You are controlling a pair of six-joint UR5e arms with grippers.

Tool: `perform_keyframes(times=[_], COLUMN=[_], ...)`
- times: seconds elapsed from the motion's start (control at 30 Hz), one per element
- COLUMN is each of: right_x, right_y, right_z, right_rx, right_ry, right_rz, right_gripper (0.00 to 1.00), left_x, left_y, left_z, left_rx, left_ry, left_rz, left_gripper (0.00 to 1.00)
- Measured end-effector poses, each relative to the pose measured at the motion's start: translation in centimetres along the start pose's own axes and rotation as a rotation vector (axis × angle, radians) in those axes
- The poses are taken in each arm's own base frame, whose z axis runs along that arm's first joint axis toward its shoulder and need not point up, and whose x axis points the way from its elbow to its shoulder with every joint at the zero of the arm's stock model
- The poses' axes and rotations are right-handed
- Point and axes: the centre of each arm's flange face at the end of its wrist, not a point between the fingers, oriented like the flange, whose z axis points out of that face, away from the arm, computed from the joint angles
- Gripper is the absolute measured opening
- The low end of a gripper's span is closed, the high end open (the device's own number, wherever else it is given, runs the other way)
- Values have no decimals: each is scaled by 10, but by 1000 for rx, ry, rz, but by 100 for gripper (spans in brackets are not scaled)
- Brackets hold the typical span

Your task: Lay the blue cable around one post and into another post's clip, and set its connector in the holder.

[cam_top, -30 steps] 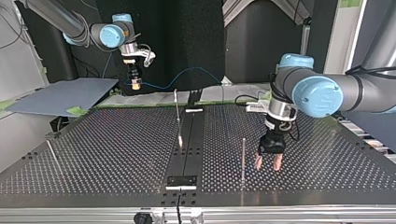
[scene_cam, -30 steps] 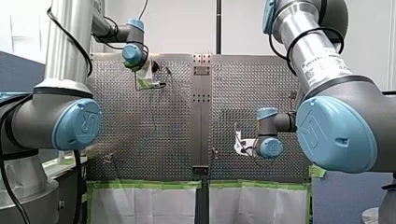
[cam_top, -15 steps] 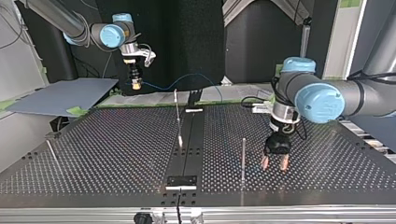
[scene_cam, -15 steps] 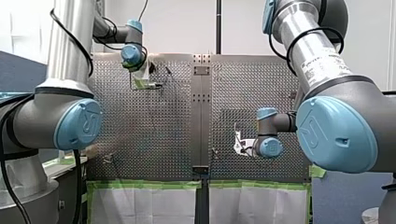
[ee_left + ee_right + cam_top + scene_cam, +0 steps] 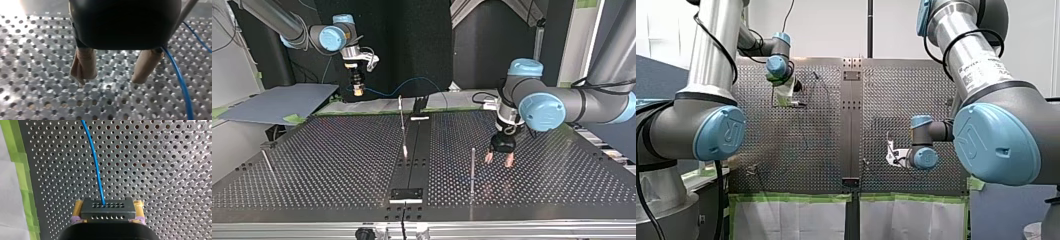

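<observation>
The blue cable (image 5: 96,170) left the outer face of its connector (image 5: 108,208), a black block with rows of small holes, clamped between the yellow pads of my right tool (image 5: 108,213) above the perforated table (image 5: 162,170). Elsewhere on the table, another stretch of the cable ran over the holes just beside my left tool (image 5: 111,78), passing close to a thin upright metal post (image 5: 472,167); contact could not be told.
</observation>
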Motion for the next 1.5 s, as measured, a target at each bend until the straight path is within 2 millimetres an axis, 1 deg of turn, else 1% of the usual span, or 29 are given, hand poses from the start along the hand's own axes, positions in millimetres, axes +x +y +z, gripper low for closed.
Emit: perform_keyframes(times=[0.37,0.53,0.93,1.27,1.4,1.5], right_x=[0,0,0,0,0,0], right_y=[-1,-1,-1,-1,-1,-1], right_z=[0,0,0,0,0,0], right_rx=[1,1,1,1,1,1], right_ry=[-1,-1,1,1,2,2], right_rz=[0,0,0,0,0,0], right_gripper=[1,1,1,1,1,1], left_x=[21,24,11,-7,-11,-15], left_y=[-4,-4,4,7,3,-7], left_z=[-1,-2,-7,-10,-9,-9], left_rx=[38,36,-45,-91,-86,-69], left_ry=[111,125,50,-32,-44,-51], left_rz=[5,-5,59,153,189,215], left_gripper=[100,100,100,100,100,100])
